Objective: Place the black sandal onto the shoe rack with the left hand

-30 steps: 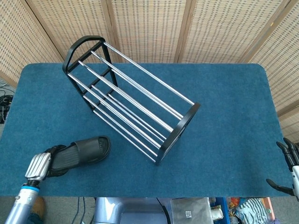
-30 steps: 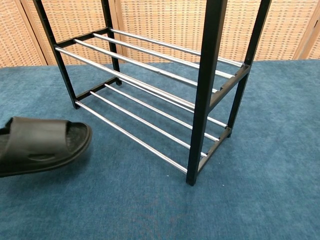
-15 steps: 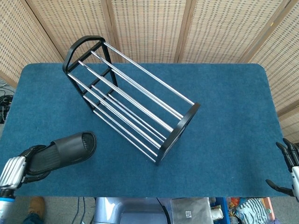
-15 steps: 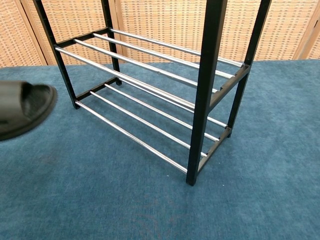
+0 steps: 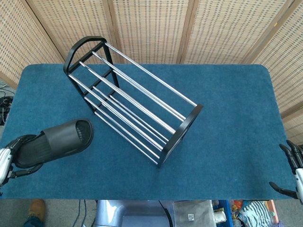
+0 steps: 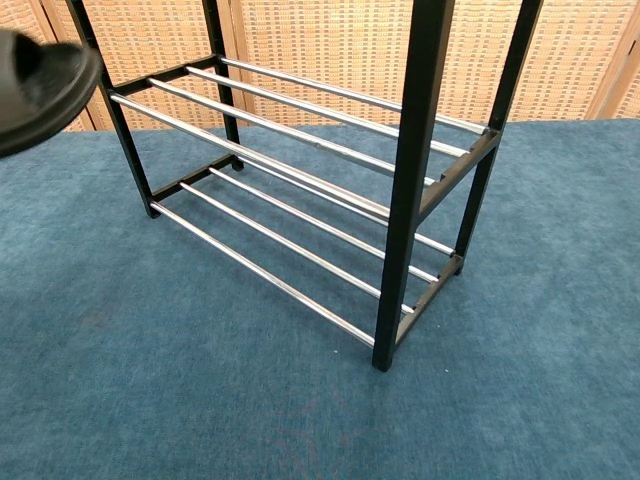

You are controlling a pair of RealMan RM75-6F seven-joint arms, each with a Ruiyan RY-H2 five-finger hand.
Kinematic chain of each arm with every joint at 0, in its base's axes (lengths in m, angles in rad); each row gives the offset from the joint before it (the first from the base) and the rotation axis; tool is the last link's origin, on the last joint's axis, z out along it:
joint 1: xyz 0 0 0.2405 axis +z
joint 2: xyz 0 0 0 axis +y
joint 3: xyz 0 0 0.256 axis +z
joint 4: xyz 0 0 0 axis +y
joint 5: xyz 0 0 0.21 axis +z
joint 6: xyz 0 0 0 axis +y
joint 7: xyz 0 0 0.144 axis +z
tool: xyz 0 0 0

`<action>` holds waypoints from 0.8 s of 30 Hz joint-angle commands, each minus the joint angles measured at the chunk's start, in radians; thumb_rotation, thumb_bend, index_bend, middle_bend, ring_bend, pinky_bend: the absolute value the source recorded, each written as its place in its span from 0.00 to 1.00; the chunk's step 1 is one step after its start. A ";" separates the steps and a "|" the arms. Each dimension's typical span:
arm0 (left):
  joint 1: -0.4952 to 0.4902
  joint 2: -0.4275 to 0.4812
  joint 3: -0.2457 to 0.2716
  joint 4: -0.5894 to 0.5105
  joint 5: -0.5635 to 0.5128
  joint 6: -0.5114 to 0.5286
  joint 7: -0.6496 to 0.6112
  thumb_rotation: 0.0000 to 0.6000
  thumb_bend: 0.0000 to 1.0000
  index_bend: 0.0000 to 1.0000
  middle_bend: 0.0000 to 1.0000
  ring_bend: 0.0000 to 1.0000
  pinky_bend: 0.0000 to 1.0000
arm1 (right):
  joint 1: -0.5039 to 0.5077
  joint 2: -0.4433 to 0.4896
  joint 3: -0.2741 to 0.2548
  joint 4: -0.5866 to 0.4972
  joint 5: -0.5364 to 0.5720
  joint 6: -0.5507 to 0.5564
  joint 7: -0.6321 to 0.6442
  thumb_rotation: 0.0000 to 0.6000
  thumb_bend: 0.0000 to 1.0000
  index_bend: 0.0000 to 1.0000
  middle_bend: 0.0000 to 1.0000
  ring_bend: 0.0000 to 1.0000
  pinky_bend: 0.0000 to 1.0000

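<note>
The black sandal (image 5: 59, 139) hangs in the air at the left, toe pointing toward the rack, its heel end held by my left hand (image 5: 12, 153) at the frame's left edge. In the chest view only the sandal's toe (image 6: 45, 85) shows, high in the upper left corner. The shoe rack (image 5: 130, 101) is a black frame with chrome rails, standing diagonally across the middle of the blue table; its rails (image 6: 300, 165) hold nothing. My right hand (image 5: 291, 172) hovers off the table's right front corner, fingers spread and holding nothing.
The blue carpeted table (image 5: 227, 118) stretches to the right of the rack. Woven wicker screens (image 5: 151, 26) close off the back. Below the front edge lie boxes and clutter (image 5: 199, 213) on the floor.
My left hand has lifted the sandal off the table and carried it up and to the left; in the chest view it rose from low left to the top corner.
</note>
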 commanded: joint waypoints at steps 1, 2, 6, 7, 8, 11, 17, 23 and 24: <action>-0.099 0.023 -0.092 -0.104 -0.135 -0.108 0.090 1.00 0.45 0.38 0.42 0.35 0.45 | 0.000 -0.001 0.001 -0.002 0.004 -0.001 -0.004 1.00 0.00 0.00 0.00 0.00 0.00; -0.118 0.022 -0.109 -0.124 -0.174 -0.129 0.123 1.00 0.45 0.38 0.42 0.35 0.45 | 0.001 -0.002 0.002 -0.003 0.006 -0.002 -0.006 1.00 0.00 0.00 0.00 0.00 0.00; -0.204 0.002 -0.167 -0.184 -0.323 -0.211 0.243 1.00 0.45 0.38 0.42 0.35 0.45 | 0.005 -0.003 0.004 -0.003 0.015 -0.012 -0.010 1.00 0.00 0.00 0.00 0.00 0.00; -0.227 -0.007 -0.183 -0.193 -0.366 -0.224 0.276 1.00 0.45 0.38 0.42 0.35 0.45 | 0.006 -0.003 0.004 -0.003 0.016 -0.014 -0.011 1.00 0.00 0.00 0.00 0.00 0.00; -0.257 -0.021 -0.202 -0.202 -0.425 -0.235 0.325 1.00 0.45 0.38 0.42 0.35 0.45 | 0.007 -0.003 0.005 -0.003 0.018 -0.017 -0.012 1.00 0.00 0.00 0.00 0.00 0.00; -0.315 -0.060 -0.240 -0.222 -0.545 -0.240 0.412 1.00 0.45 0.38 0.42 0.35 0.44 | 0.009 -0.001 0.007 -0.002 0.023 -0.019 -0.007 1.00 0.00 0.00 0.00 0.00 0.00; -0.414 -0.162 -0.301 -0.207 -0.709 -0.196 0.530 1.00 0.45 0.38 0.42 0.35 0.43 | 0.010 0.002 0.009 0.001 0.030 -0.023 0.005 1.00 0.00 0.00 0.00 0.00 0.00; -0.487 -0.257 -0.349 -0.165 -0.785 -0.151 0.580 1.00 0.45 0.38 0.42 0.35 0.43 | 0.012 0.001 0.008 0.000 0.030 -0.028 0.001 1.00 0.00 0.00 0.00 0.00 0.00; -0.497 -0.270 -0.355 -0.160 -0.797 -0.146 0.588 1.00 0.45 0.38 0.42 0.35 0.43 | 0.012 0.001 0.008 0.000 0.032 -0.030 0.000 1.00 0.00 0.00 0.00 0.00 0.00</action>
